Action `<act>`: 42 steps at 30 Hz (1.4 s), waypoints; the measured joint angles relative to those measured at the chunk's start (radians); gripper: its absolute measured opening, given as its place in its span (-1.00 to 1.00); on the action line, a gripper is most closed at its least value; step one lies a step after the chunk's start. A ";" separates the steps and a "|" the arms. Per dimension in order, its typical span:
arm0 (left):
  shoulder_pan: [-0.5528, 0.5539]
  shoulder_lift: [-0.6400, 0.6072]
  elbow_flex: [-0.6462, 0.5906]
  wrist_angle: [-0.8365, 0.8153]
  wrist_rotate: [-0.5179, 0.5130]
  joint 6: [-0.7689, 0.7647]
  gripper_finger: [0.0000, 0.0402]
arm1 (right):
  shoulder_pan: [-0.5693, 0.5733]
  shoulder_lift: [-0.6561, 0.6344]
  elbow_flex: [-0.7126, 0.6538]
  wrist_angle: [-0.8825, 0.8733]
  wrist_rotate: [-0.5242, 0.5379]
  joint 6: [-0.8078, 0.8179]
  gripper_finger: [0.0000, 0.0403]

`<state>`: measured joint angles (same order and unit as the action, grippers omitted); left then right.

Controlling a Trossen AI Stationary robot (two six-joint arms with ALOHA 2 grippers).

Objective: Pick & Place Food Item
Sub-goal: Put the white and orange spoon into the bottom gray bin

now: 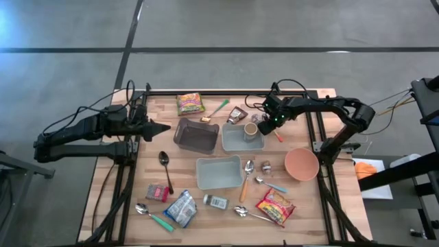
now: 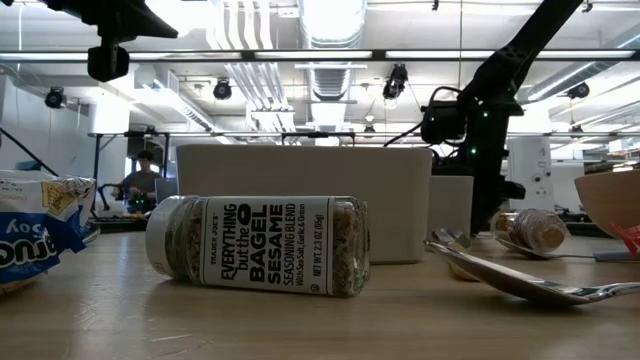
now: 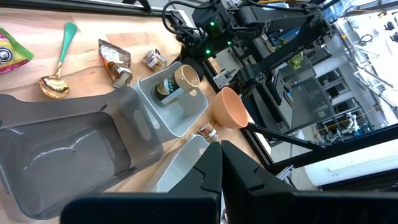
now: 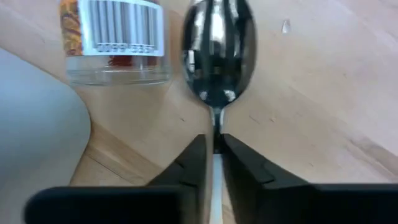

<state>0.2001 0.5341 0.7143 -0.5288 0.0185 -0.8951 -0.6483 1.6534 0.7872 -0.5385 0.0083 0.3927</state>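
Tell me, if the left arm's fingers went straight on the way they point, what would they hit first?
Probably the dark grey bin, directly ahead of the left gripper. The gripper looks raised, though, so it might pass over the rim.

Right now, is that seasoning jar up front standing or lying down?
Lying down: the clear sesame seasoning jar rests on its side on the wooden table.
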 joint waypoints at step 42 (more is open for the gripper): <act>0.000 0.000 0.000 0.000 0.000 -0.002 -1.00 | -0.029 -0.143 -0.007 -0.113 -0.003 0.000 -0.96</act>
<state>0.2005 0.5339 0.7143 -0.5286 0.0185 -0.8974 -0.6769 1.5109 0.7798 -0.6512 0.0055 0.3931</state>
